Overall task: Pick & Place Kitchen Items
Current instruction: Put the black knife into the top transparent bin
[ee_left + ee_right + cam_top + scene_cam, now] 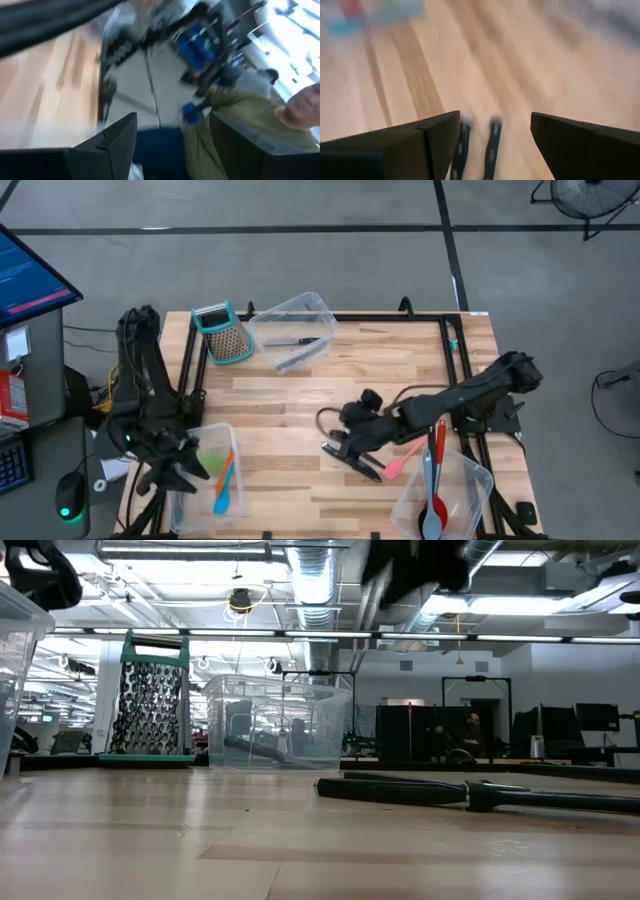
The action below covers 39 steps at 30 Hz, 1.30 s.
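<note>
Pale wood planks, lengthwise grain, make up the table (pixel 300 405) top; black metal frame round the edge.

Three clear plastic tubs. Far tub (pixel 292 330), thin-walled with rounded corners, holds dark-handled knives (pixel 296 352) lying flat. Just beside it stands a metal box grater (pixel 222 333) with teal top and base, perforated face. Near-left tub (pixel 205 480) holds a blue spatula (pixel 222 498), an orange spatula (pixel 229 468) and a green one (pixel 210 463). Near-right tub (pixel 443 498) holds a red spoon (pixel 438 465) and a grey spoon (pixel 430 498), both long-handled, leaning side by side.

Pink spatula (pixel 397 465): soft flat blade, lies on the bare wood touching or just short of the near-right tub's left rim. Two dark handled utensils (pixel 477 145) lie on the table, seen low as a long black bar (pixel 470 793).

Right gripper (pixel 345 455): over mid-table, left of the pink spatula and apart from it. In its wrist view the jaws stand wide, nothing between them; the two dark utensils lie on the wood in the gap beyond.

Left gripper (pixel 190 470): at the left rim of the near-left tub, beside the green spatula. Wrist view blurred; fingers (pixel 112 142) spread wide, holding nothing. A person in an olive top shows beyond them.
</note>
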Each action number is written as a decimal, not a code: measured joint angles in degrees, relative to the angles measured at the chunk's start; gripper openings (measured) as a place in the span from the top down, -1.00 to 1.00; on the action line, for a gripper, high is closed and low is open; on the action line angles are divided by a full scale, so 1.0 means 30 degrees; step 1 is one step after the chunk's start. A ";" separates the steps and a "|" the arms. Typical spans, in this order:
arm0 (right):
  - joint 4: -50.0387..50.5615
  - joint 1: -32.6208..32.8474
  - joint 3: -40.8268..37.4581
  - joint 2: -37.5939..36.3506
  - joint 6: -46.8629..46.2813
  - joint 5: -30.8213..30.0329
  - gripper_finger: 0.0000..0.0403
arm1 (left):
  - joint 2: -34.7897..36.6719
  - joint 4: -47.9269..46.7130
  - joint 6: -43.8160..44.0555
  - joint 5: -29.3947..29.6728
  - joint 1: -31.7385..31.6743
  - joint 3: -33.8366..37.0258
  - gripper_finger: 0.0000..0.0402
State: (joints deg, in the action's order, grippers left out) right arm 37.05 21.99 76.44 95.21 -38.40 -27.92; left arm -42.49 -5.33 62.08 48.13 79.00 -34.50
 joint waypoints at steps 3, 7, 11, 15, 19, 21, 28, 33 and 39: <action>0.0891 -0.0650 -0.0009 0.1849 -0.0877 0.2777 -0.17 | 0.0384 0.1913 -0.3646 0.1306 0.0000 0.0000 -0.10; 0.0971 -0.1575 -0.0015 0.3862 -0.0430 0.5768 -0.17 | 0.0570 0.3833 -0.7626 0.2726 0.0000 0.0000 -0.09; 0.0790 -0.2457 -0.0017 0.5237 0.0412 0.7458 -0.17 | 0.0543 0.4243 -0.9487 0.3513 0.0000 0.0000 -0.10; 0.0259 -0.3116 0.0000 0.5854 0.0957 0.8351 -0.17 | 0.0543 0.4273 -0.9623 0.3519 0.0000 0.0000 -0.10; -0.0004 -0.3270 0.0007 0.5875 0.1322 0.8813 -0.17 | 0.0543 0.4281 -0.9623 0.3531 0.0000 0.0000 -0.09; 0.0160 -0.3255 -0.0007 0.5869 0.1357 0.8815 -0.17 | 0.0543 0.4286 -0.9631 0.3529 0.0000 0.0000 -0.10; -0.0156 -0.3215 0.0046 0.6603 0.1004 0.8363 -0.17 | 0.0543 0.4295 -1.0059 0.3531 0.0000 0.0000 -0.07; -0.0081 -0.2882 0.0153 0.7831 0.0800 0.8298 -0.16 | 0.0543 0.4305 -1.0061 0.3532 -0.0002 0.0000 -0.07; 0.0069 -0.2703 0.0109 0.7880 0.0277 0.7523 0.17 | 0.0543 0.4332 -1.0061 0.3617 0.0000 0.0000 -0.06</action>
State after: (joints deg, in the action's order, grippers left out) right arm 37.26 13.89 76.77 118.85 -37.57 -5.35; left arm -40.86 7.66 31.90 58.98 79.00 -34.50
